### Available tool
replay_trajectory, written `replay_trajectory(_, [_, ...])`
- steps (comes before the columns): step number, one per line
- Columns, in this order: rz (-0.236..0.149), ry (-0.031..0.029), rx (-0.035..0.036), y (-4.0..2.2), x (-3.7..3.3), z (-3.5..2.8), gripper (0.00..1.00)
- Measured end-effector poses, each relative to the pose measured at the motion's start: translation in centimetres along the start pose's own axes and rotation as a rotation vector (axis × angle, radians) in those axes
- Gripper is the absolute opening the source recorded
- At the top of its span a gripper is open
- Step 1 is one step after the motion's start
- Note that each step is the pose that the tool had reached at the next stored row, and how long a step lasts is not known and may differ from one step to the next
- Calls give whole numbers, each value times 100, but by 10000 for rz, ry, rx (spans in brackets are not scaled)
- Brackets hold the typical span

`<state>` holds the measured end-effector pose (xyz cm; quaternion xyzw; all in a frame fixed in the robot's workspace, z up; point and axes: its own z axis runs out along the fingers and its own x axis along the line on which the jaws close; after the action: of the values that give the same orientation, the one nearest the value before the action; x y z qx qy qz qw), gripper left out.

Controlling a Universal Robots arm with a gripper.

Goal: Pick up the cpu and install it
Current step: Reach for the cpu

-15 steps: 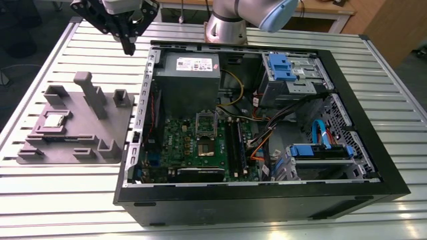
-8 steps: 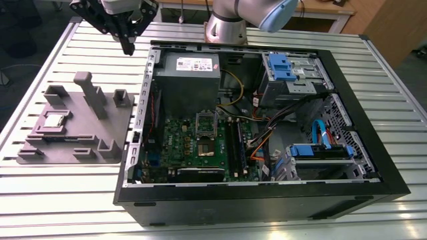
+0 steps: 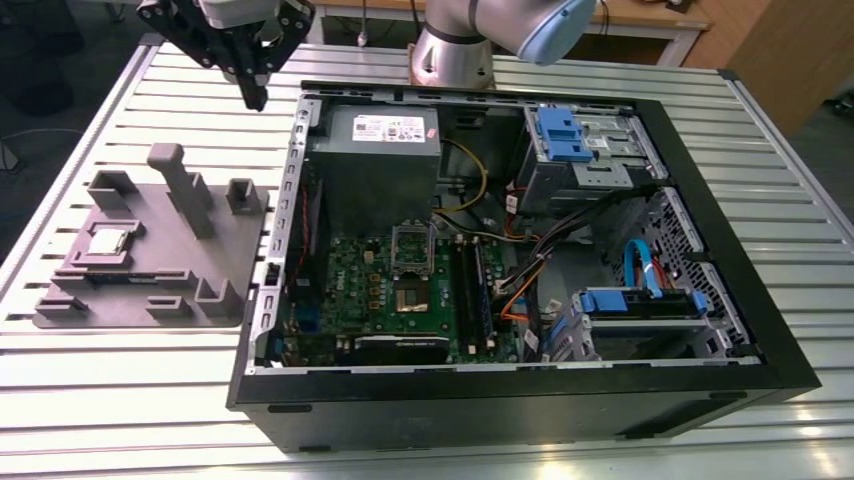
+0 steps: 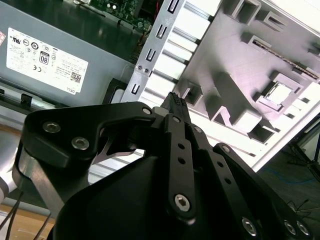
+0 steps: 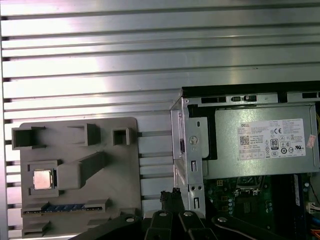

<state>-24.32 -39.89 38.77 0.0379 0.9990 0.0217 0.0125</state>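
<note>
Slatted table, cpu in grey tray, gripper well apart

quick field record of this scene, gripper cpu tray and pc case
gripper: shut, empty, hovering by the pc case wall, on the tray side
cpu: lying in a recess of the grey tray, untouched
tray: on the slatted table, to the exterior view's left of the case
pc case: open, motherboard and power supply showing
task state: cpu not yet picked up

End effector, fingertips together, holds nothing; beyond it, power supply and grey tray — cpu seated there.
</note>
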Motion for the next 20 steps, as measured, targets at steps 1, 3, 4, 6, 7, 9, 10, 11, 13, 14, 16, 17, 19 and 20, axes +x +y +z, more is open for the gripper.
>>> replay_trajectory(1, [0,0,-1,0,2,0,11])
replay_trajectory(3, [0,0,-1,0,6,0,11])
replay_trajectory(4, [0,0,-1,-1,9,0,11])
replay_trajectory(6, [0,0,0,-1,13,0,11])
replay_trajectory(7, [0,-1,-1,-1,15,0,11])
replay_trajectory(9, [0,0,0,-2,21,0,11])
replay_trajectory(10, [0,0,0,-2,23,0,11])
replay_trajectory(11, [0,-1,0,-2,26,0,11])
replay_trajectory(13, [0,-1,-1,-2,31,0,11])
replay_trajectory(14, [0,0,-1,-3,34,0,11])
replay_trajectory(16, [0,0,0,-3,40,0,11])
replay_trajectory(17, [0,0,0,-3,44,0,11])
replay_trajectory(19, [0,0,-1,-4,51,0,11])
replay_trajectory(20, [-1,0,-1,-4,54,0,11])
